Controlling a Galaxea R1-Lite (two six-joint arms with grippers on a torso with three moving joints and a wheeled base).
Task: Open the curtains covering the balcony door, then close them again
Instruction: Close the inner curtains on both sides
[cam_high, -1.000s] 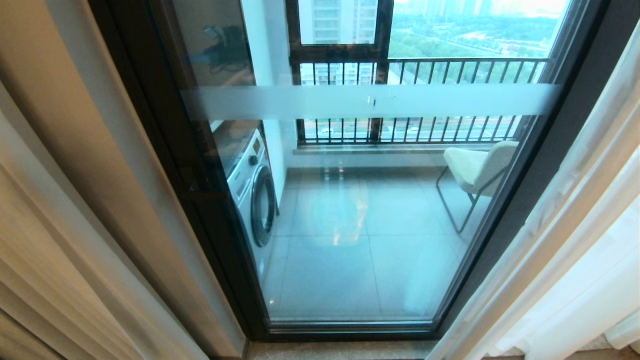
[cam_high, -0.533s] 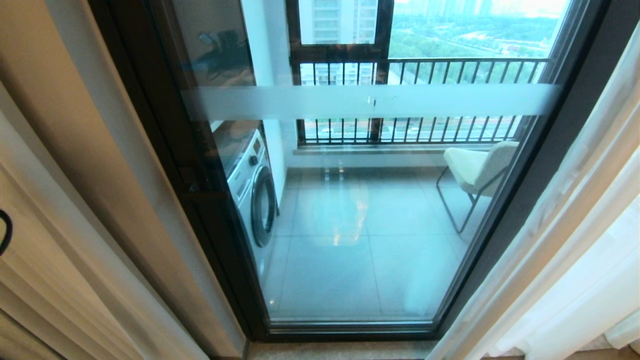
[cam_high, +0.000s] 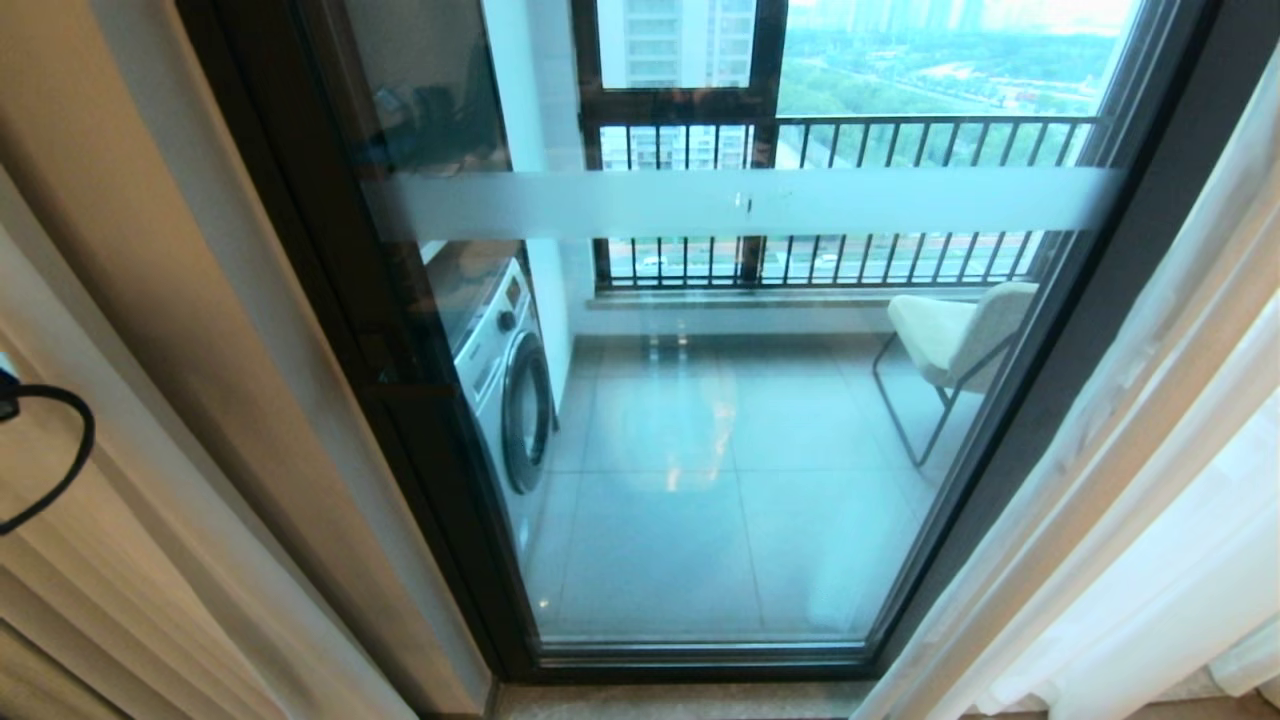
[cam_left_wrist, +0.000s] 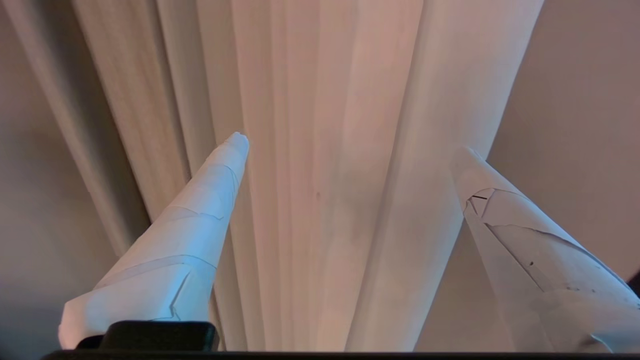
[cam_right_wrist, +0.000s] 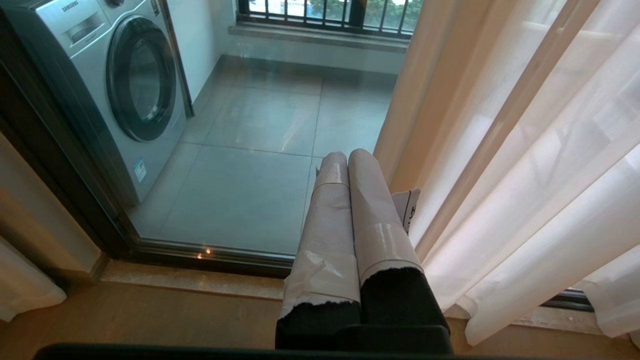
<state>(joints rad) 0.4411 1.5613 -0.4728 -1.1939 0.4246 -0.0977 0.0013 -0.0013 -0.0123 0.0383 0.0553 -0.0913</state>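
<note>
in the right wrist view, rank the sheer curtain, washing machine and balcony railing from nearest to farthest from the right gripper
1. Sheer curtain: hangs right beside the shut right gripper.
2. Washing machine: behind the glass, against the balcony's side wall.
3. Balcony railing: at the balcony's far end, past the tiled floor.

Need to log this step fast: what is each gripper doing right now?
Left gripper: open, holding nothing, fingers either side of the curtain folds.
Right gripper: shut, empty, low before the balcony door.
</note>
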